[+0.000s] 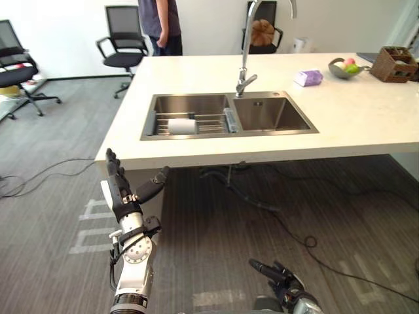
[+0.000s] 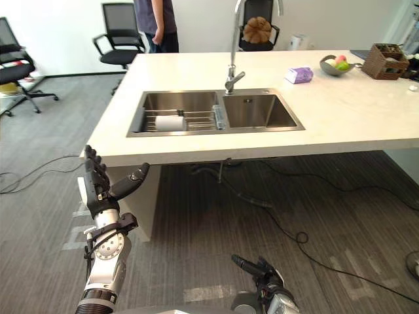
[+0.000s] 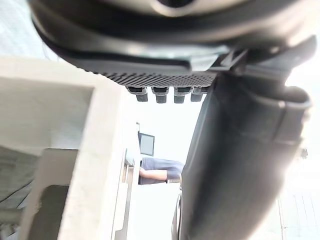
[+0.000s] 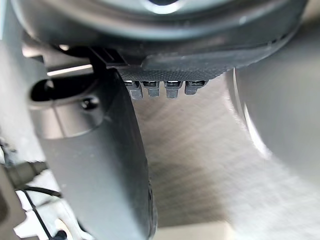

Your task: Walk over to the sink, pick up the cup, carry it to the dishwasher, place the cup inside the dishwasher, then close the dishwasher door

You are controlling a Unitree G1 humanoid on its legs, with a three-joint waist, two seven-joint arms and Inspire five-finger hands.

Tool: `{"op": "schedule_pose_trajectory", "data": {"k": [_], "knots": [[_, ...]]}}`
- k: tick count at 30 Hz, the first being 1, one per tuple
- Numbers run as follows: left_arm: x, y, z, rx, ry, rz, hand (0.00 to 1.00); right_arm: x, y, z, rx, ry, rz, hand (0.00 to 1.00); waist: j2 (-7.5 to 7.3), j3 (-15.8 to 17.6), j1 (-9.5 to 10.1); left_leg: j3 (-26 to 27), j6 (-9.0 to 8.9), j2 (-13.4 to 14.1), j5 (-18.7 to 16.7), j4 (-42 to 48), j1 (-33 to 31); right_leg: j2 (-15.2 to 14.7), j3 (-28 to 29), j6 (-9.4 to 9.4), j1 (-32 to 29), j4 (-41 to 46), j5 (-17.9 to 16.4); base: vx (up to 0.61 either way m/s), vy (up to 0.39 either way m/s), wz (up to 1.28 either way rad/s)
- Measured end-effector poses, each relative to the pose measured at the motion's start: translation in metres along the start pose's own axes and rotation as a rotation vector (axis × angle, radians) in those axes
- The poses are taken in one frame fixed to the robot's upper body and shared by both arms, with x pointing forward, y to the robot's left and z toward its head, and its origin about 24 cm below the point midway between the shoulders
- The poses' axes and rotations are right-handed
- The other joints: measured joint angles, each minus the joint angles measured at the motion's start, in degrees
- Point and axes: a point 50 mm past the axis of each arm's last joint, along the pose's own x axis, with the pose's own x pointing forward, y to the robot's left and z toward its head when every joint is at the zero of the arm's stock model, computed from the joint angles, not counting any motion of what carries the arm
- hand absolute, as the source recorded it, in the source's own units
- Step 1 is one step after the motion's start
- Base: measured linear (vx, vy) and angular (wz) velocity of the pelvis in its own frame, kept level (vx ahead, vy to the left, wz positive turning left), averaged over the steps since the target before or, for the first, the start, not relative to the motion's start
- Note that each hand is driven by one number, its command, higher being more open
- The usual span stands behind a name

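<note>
A white cup (image 1: 182, 125) lies on its side on a wire rack in the left basin of the steel sink (image 1: 288, 131), set in a cream counter (image 1: 366, 118). My left hand (image 1: 120, 190) is raised in front of the counter's near left corner, fingers straight and thumb spread, holding nothing. My right hand (image 1: 283, 277) hangs low over the floor at the bottom edge, fingers relaxed and empty. In the wrist views the left thumb (image 3: 235, 165) and right thumb (image 4: 100, 165) stand straight.
A tall faucet (image 1: 245, 59) rises behind the sink. A purple box (image 1: 308, 78), a fruit bowl (image 1: 347, 68) and a wicker basket (image 1: 395, 64) sit on the counter's right. Office chairs (image 1: 124, 39) and a standing person (image 1: 162, 23) are beyond. Cables (image 1: 288, 226) trail across the carpet.
</note>
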Motion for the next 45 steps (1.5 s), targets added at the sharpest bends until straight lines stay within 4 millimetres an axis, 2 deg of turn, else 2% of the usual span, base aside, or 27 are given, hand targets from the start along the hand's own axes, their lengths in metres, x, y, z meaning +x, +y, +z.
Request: {"op": "schedule_pose_trajectory", "data": {"k": [2, 3, 4, 5, 6, 9, 14, 15, 17, 18, 19, 20, 21, 23, 24, 25, 27, 28, 31, 32, 33, 34, 35, 36, 40, 42, 45], "knots": [[0.005, -0.004, 0.005, -0.003, -0.006, -0.011, 1.0, -0.002, -0.003, -0.012, -0.005, 0.045, -0.03, 1.0, 0.1, 0.07, -0.71, -1.61, -0.91, 2.37, -0.01, 1.09, 1.52, 2.11, -2.69, -0.07, 0.36, -14.56, 0.23, 0.37, -0.249, 0.28], [0.007, -0.008, 0.014, -0.03, -0.036, -0.027, 1.0, -0.004, -0.007, -0.017, 0.012, 0.062, -0.052, 1.0, 0.09, 0.11, -0.71, -1.92, -2.7, 3.44, -1.1, 1.27, 3.17, 2.58, -2.55, -0.17, 0.21, -23.32, 2.57, 0.5, -0.356, 0.28], [0.007, -0.01, 0.022, -0.047, -0.067, -0.042, 1.0, -0.006, -0.011, -0.021, 0.012, 0.071, -0.066, 1.0, -0.33, 0.02, -0.67, -2.09, -5.38, 3.92, -2.97, 1.99, 4.44, 2.63, -1.63, -1.06, 0.61, -30.72, 7.41, 0.45, -0.315, 0.17], [0.007, -0.012, 0.029, -0.064, -0.091, -0.058, 1.0, -0.008, -0.015, -0.023, 0.018, 0.077, -0.079, 1.0, -0.17, 0.16, -0.73, -2.28, -7.33, 4.98, -5.37, 3.47, 5.78, 3.63, -0.95, -0.86, 2.1, -33.17, 15.21, 0.46, -0.31, -0.07], [0.005, -0.016, 0.031, -0.089, -0.089, -0.072, 1.0, -0.006, -0.02, -0.015, -0.022, 0.057, -0.091, 1.0, 2.74, 0.47, -0.35, -2.17, -7.78, 8.0, -6.04, 5.1, 5.78, 6.43, -1.1, -1.99, 3.39, -32.86, 15.01, 0.37, -0.27, -0.12], [0.0, -0.034, 0.042, -0.132, -0.122, -0.151, 1.0, -0.006, -0.02, -0.014, -0.041, 0.073, -0.089, 1.0, 3.04, 0.8, -0.36, -2.94, -6.28, 7.7, -3.68, 2.44, 4.13, 7.74, -0.9, -2.61, 4.72, -32.42, 12.76, 0.15, -0.197, -0.12], [-0.001, -0.039, 0.053, -0.165, -0.152, -0.166, 1.0, -0.007, -0.017, -0.012, -0.047, 0.074, -0.041, 1.0, 3.02, 0.43, -0.23, -2.04, -7.6, 9.03, -6.87, 1.94, 5.78, 8.19, -0.8, -2.24, 2.05, -24.29, 5.73, 0.01, -0.114, -0.04], [-0.001, -0.035, 0.052, -0.145, -0.147, -0.152, 1.0, -0.007, -0.02, -0.011, -0.054, 0.084, -0.043, 1.0, 3.5, -0.43, -0.13, -2.06, -6.8, 9.68, -7.9, 1.99, 5.79, 8.38, -1.03, -2.31, 1.38, -22.26, 4.06, 0.05, -0.123, 0.03], [-0.003, -0.026, 0.049, -0.099, -0.137, -0.123, 1.0, -0.009, -0.023, -0.014, -0.065, 0.102, -0.041, 1.0, 4.14, -1.83, -0.14, -2.58, 1.79, 10.16, -8.96, 4.86, 5.56, 9.09, -1.5, -3.45, 2.62, -21.68, 0.97, 0.14, -0.133, 0.26], [-0.005, -0.025, 0.051, -0.089, -0.139, -0.12, 1.0, -0.01, -0.028, -0.012, -0.098, 0.099, -0.052, 1.0, 5.1, -1.79, -0.65, -4.07, 3.07, 14.44, -7.84, 22.41, -2.47, 10.34, -3.26, -3.73, 4.73, -23.9, 0.39, 0.29, -0.197, 0.39], [-0.008, -0.023, 0.051, -0.068, -0.133, -0.119, 1.0, -0.012, -0.035, -0.011, -0.122, 0.101, -0.07, 1.0, 6.93, -1.91, -0.09, -5.47, 3.6, 18.79, -3.58, 37.03, -10.12, 12.33, -4.41, -4.04, 8.66, -28.21, 0.6, 0.25, -0.168, 0.37], [-0.009, -0.022, 0.051, -0.053, -0.134, -0.121, 1.0, -0.013, -0.039, -0.012, -0.132, 0.109, -0.079, 1.0, 6.56, -1.54, 0.4, -5.58, 1.65, 19.4, -4.16, 40.12, -12.02, 12.66, -4.42, -4.12, 10.47, -29.85, 0.63, 0.29, -0.145, 0.24], [-0.008, -0.02, 0.052, -0.026, -0.146, -0.136, 1.0, -0.014, -0.044, -0.016, -0.143, 0.13, -0.094, 1.0, 6.38, -1.38, 0.9, -4.48, -0.94, 18.99, -6.2, 40.2, -13.83, 12.7, -4.37, -4.4, 14.48, -33.22, 0.79, 0.29, -0.076, 0.16], [-0.003, -0.014, 0.058, 0.04, -0.199, -0.158, 1.0, -0.016, -0.053, -0.025, -0.175, 0.176, -0.118, 1.0, 6.08, -1.83, 1.18, -1.32, -1.51, 16.33, -6.81, 29.96, -14.98, 12.31, -4.39, -4.3, 18.6, -37.65, 1.55, 0.41, -0.09, 0.05], [0.001, -0.012, 0.07, 0.073, -0.272, -0.169, 1.0, -0.016, -0.055, -0.027, -0.182, 0.186, -0.123, 1.0, 6.04, -1.88, 1.22, -0.5, -1.92, 13.5, -5.42, 18.22, -15.58, 11.96, -4.29, -4.13, 19.19, -39.17, 2.12, 0.33, -0.031, -0.09], [0.004, -0.013, 0.077, 0.084, -0.316, -0.172, 1.0, -0.016, -0.056, -0.028, -0.183, 0.19, -0.123, 1.0, 6.05, -1.9, 1.36, -0.66, -2.11, 12.12, -3.4, 12.81, -15.83, 11.86, -4.11, -3.49, 19.26, -39.73, 2.52, 0.36, 0.005, -0.33], [0.016, -0.019, 0.096, 0.089, -0.416, -0.179, 1.0, -0.018, -0.06, -0.033, -0.207, 0.209, -0.133, 1.0, 6.04, -3.18, 2.54, -3.23, -4.61, 7.58, 9.17, 0.76, -12.86, 11.56, -1.14, -2.71, 19.51, -40.48, 2.73, 0.43, 0.054, -0.54], [0.023, -0.022, 0.104, 0.099, -0.457, -0.184, 1.0, -0.018, -0.059, -0.035, -0.222, 0.217, -0.135, 1.0, 5.51, -4.16, 1.8, -2.6, -4.55, 6.57, 10.36, -2.7, -10.91, 10.89, -0.63, -2.46, 19.52, -40.54, 2.61, 0.38, 0.078, -0.33], [0.036, -0.023, 0.115, 0.169, -0.514, -0.206, 1.0, -0.02, -0.054, -0.046, -0.322, 0.287, -0.122, 1.0, 3.25, -5.52, 0.72, -0.33, -4.35, 5.51, 10.88, -5.68, -7.29, 10.06, 0.91, -2.46, 20.62, -40.1, 2.61, 0.29, 0.072, -0.27], [0.038, -0.022, 0.116, 0.193, -0.519, -0.211, 1.0, -0.02, -0.054, -0.047, -0.331, 0.296, -0.123, 1.0, 3.07, -5.7, 0.64, 0.12, -4.34, 5.49, 10.9, -5.75, -6.46, 9.9, 1.1, -2.44, 20.69, -38.99, 2.59, 0.23, 0.023, -0.37], [0.044, -0.022, 0.114, 0.235, -0.515, -0.215, 1.0, -0.02, -0.056, -0.045, -0.339, 0.298, -0.128, 1.0, 4.41, -5.05, 0.21, 0.55, -4.16, 6.65, 11.02, -5.55, -4.61, 10.03, 1.27, -2.31, 18.28, -33.03, 1.04, 0.2, -0.057, -0.25], [0.057, -0.022, 0.112, 0.29, -0.493, -0.2, 1.0, -0.019, -0.056, -0.04, -0.352, 0.289, -0.113, 1.0, 5.13, -5.38, -0.71, -0.13, -4.25, 8.18, 10.99, -5.52, -3.36, 12.59, 2.32, -1.85, 19.95, -46.54, 2.3, 0.15, -0.061, -0.2], [0.06, -0.022, 0.112, 0.305, -0.49, -0.195, 1.0, -0.018, -0.053, -0.04, -0.354, 0.288, -0.105, 1.0, 4.65, -5.54, -0.6, -0.05, -4.25, 7.97, 11.0, -5.45, -3.25, 12.61, 2.27, -1.53, 20.78, -50.92, 4.95, 0.14, -0.091, -0.07], [0.075, -0.019, 0.115, 0.367, -0.486, -0.184, 1.0, -0.018, -0.047, -0.044, -0.355, 0.304, -0.081, 1.0, 2.03, -5.65, -0.82, 0.17, -5.53, 6.19, 10.08, -4.74, -2.61, 10.78, 1.84, -1.49, 21.09, -55.86, 15.63, 0.14, -0.058, 0.09], [0.082, -0.017, 0.102, 0.526, -0.425, -0.271, 1.0, -0.018, -0.06, -0.036, -0.358, 0.32, -0.105, 1.0, 5.68, -5.0, -1.58, -1.84, -6.09, 6.89, 9.49, -5.81, -0.95, 11.64, 1.77, -1.54, 22.4, -55.51, 15.01, 0.13, -0.023, -0.01], [0.082, -0.019, 0.102, 0.558, -0.425, -0.313, 1.0, -0.019, -0.061, -0.039, -0.344, 0.336, -0.11, 1.0, 5.74, -4.9, -1.13, -2.18, -6.01, 6.63, 9.42, -5.44, -0.9, 11.02, 1.55, -1.23, 21.35, -52.38, 13.05, 0.0, 0.039, 0.1], [0.083, -0.021, 0.104, 0.571, -0.429, -0.363, 1.0, -0.017, -0.06, -0.033, -0.306, 0.308, -0.108, 1.0, 3.95, -3.77, -0.76, -4.61, -4.92, 4.66, 7.23, -4.52, -0.59, 6.71, 0.2, -0.09, 15.23, -35.31, 4.07, -0.07, 0.073, 0.36]]}}
